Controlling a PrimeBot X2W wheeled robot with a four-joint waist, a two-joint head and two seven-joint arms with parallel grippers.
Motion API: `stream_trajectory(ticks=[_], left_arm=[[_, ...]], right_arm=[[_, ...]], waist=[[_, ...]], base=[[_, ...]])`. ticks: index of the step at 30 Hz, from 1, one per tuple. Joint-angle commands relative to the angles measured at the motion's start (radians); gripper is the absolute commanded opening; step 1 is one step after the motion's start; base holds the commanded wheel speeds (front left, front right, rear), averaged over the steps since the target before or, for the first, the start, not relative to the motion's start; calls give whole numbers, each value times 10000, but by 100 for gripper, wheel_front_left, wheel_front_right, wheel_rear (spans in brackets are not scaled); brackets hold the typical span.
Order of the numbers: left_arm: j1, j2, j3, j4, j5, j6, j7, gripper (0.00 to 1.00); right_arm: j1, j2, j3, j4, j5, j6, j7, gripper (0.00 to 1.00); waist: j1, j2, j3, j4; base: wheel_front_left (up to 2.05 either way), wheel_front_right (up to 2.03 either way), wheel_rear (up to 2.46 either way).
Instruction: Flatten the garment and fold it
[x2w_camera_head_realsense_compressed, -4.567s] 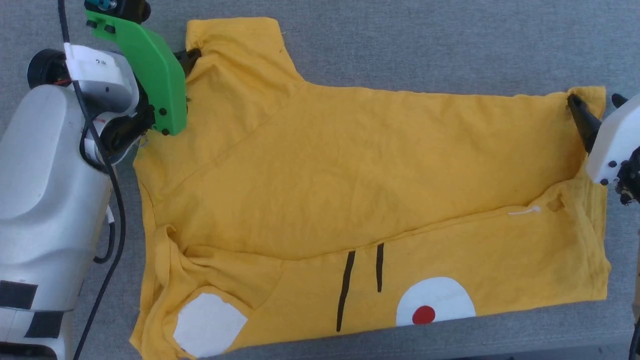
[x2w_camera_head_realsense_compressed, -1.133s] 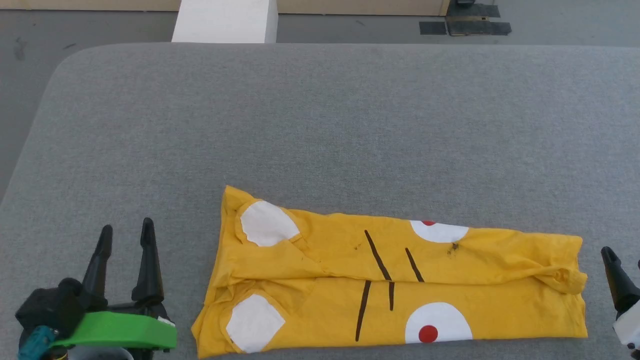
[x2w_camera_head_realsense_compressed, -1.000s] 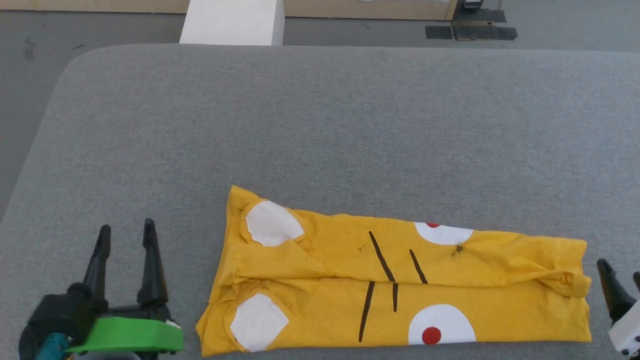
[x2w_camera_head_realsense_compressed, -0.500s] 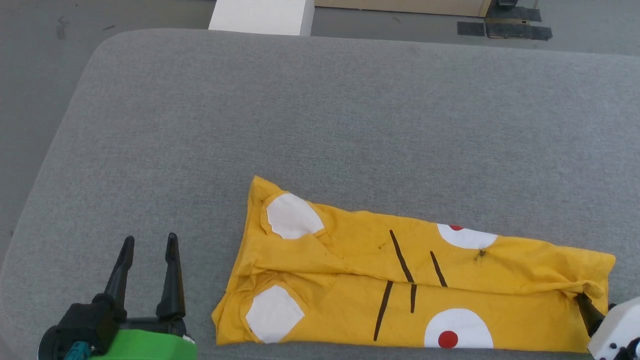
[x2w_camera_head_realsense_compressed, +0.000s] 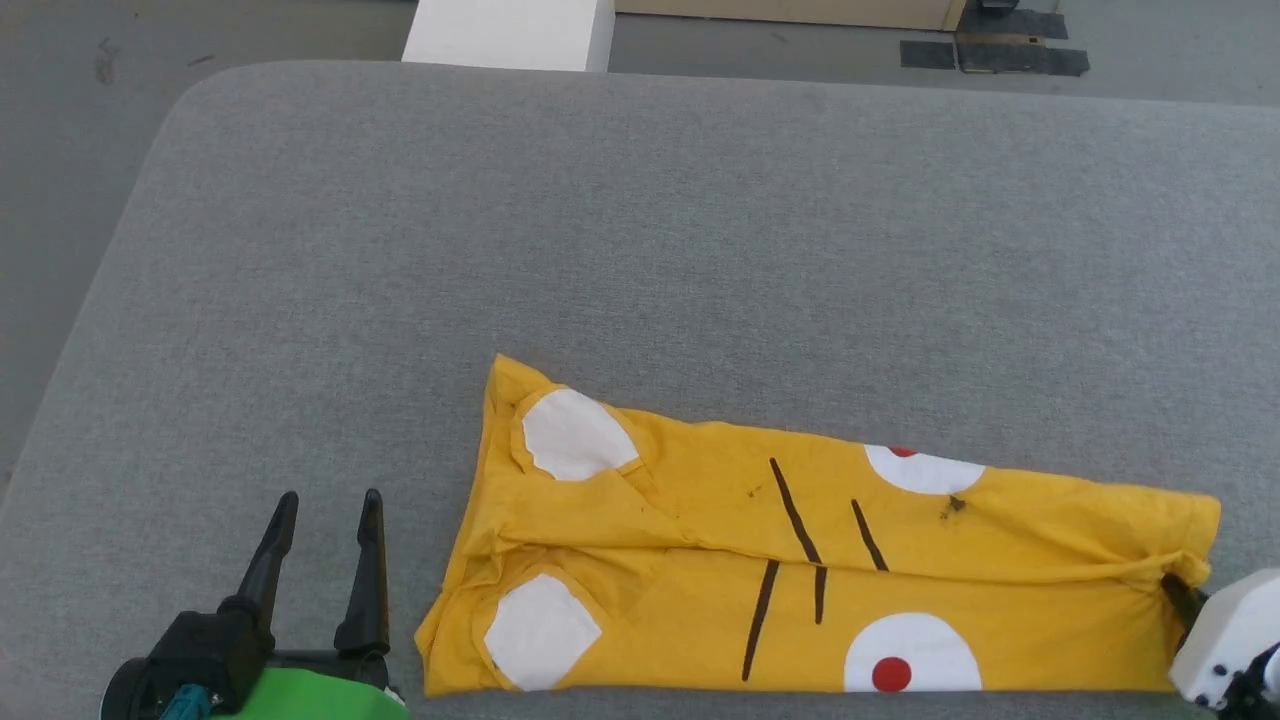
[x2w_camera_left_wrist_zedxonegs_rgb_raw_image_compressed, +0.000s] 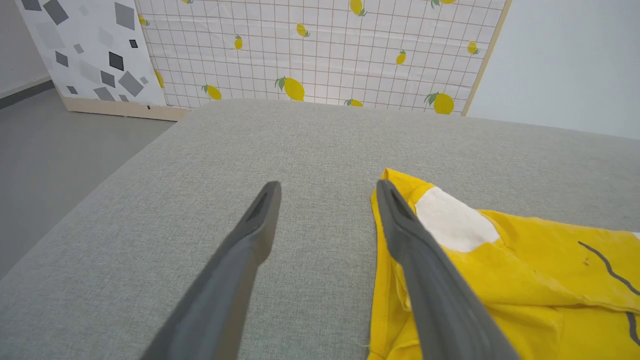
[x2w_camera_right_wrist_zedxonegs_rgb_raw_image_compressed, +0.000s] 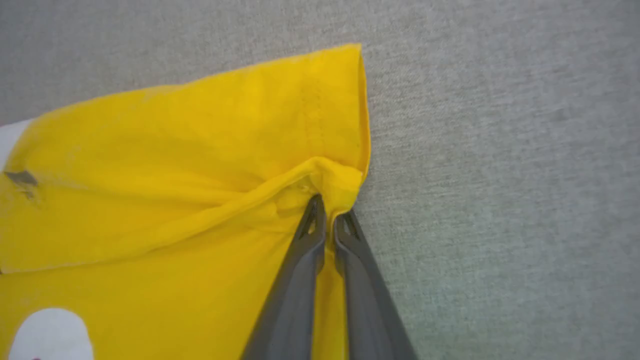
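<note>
The garment (x2w_camera_head_realsense_compressed: 800, 560), a bright yellow T-shirt with white patches, a red dot and black stripes, lies folded into a long band on the grey table (x2w_camera_head_realsense_compressed: 640, 250). My right gripper (x2w_camera_head_realsense_compressed: 1178, 592) is shut on a bunched fold at the garment's right edge (x2w_camera_right_wrist_zedxonegs_rgb_raw_image_compressed: 330, 187), its fingers (x2w_camera_right_wrist_zedxonegs_rgb_raw_image_compressed: 305, 260) pinching yellow cloth between them. My left gripper (x2w_camera_head_realsense_compressed: 322, 505) stands open over bare table just left of the garment's left end (x2w_camera_left_wrist_zedxonegs_rgb_raw_image_compressed: 440, 235), nothing between its fingers (x2w_camera_left_wrist_zedxonegs_rgb_raw_image_compressed: 255, 225).
A white block (x2w_camera_head_realsense_compressed: 510, 30) stands on the floor beyond the table's far edge, with dark mats (x2w_camera_head_realsense_compressed: 990, 50) further right. A lemon-print panel (x2w_camera_left_wrist_zedxonegs_rgb_raw_image_compressed: 320, 50) rises behind the table in the left wrist view. The table's rounded far-left corner (x2w_camera_head_realsense_compressed: 190, 100) drops to grey floor.
My right gripper moved in onto the garment's right edge and shut on the fold there. The head camera shifted, so the whole scene slid; the left gripper opened.
</note>
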Motion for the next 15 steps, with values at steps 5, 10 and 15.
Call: stream_trajectory(ticks=[5,10,15], left_arm=[[-113,92,-41,94,80,-33,-47,100],[-167,127,-89,187,129,-48,-47,100],[-204,156,-141,273,147,-62,-47,100]], right_arm=[[-659,-812,-470,286,-313,-25,-138,0],[-1099,-1556,-1384,645,-831,-25,-232,0],[-1272,-2066,-2301,981,-1543,-25,-437,0]], waist=[[1,0,62,-192],[1,0,47,-272],[1,0,21,-247]], base=[[0,0,0],[0,0,0],[0,0,0]])
